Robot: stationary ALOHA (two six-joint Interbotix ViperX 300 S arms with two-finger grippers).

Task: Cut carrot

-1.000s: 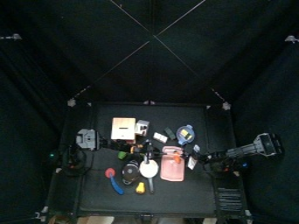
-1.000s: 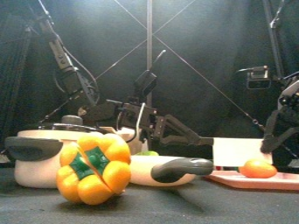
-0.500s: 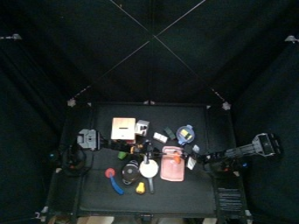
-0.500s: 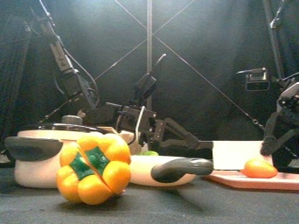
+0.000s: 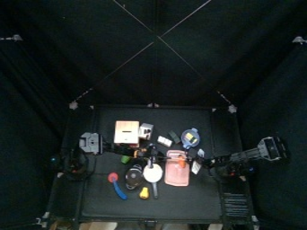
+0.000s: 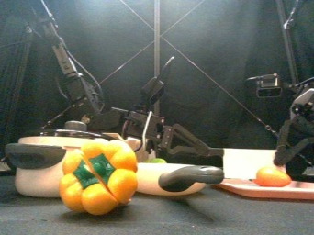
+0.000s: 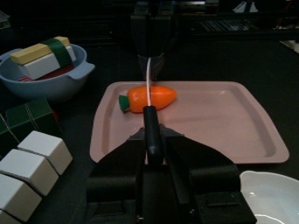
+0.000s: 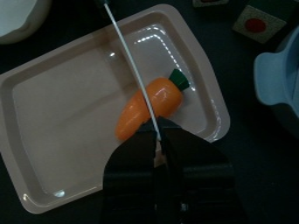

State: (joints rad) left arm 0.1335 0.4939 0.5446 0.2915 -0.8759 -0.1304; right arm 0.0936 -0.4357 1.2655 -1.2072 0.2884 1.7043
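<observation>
The carrot (image 7: 151, 97) lies on its side on the pale pink cutting board (image 7: 233, 131), nearer one short end, green stub outward. From where I stand it looks small, light and smooth, likely hard plastic, so it may roll or skid under pressure; holding it at the thick middle seems wisest. The left gripper (image 7: 152, 157) is clamped on the black handle of a knife pointing at it. The right gripper (image 8: 158, 157) grips the same knife's thin blade (image 8: 131, 66) lying across it.
</observation>
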